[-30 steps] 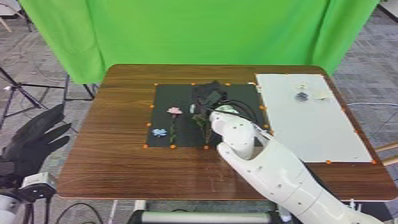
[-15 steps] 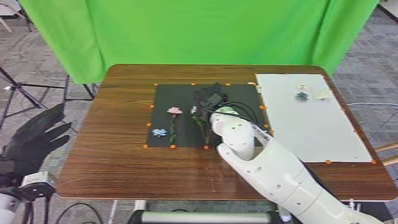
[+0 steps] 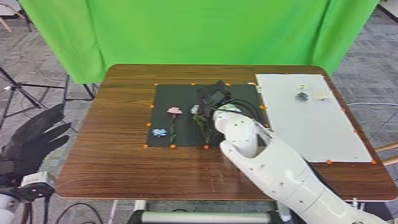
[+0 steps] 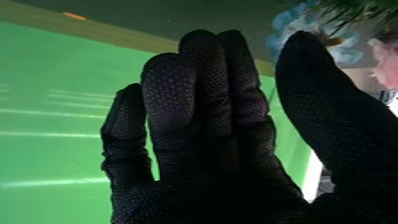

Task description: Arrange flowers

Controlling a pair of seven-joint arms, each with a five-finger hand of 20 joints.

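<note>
My right hand [image 3: 211,97] is over the black mat [image 3: 184,92] with its fingers straight, beside a pale flower [image 3: 195,109] with a green stem. To the left on the mat lie a pink flower [image 3: 174,110] on a long stem and a blue flower [image 3: 159,132]. In the right wrist view my right hand [image 4: 209,135] is open, thumb apart from the fingers. A pale blue flower [image 4: 348,50] is by the thumb tip, close to a pink flower [image 4: 386,64] and green leaves [image 4: 355,11]. My left hand [image 3: 31,137] is open, off the table's left side.
On the brown table [image 3: 115,165], a white board [image 3: 311,135] lies at the right, bearing a small bluish flower [image 3: 302,96] and pale pieces near its far end. Orange markers line the mat and board. A green curtain [image 3: 204,35] hangs behind the table.
My right hand has shifted slightly rightward, and its forearm has moved a little to the right. The pale flower beside it shows more clearly. My left hand keeps still.
</note>
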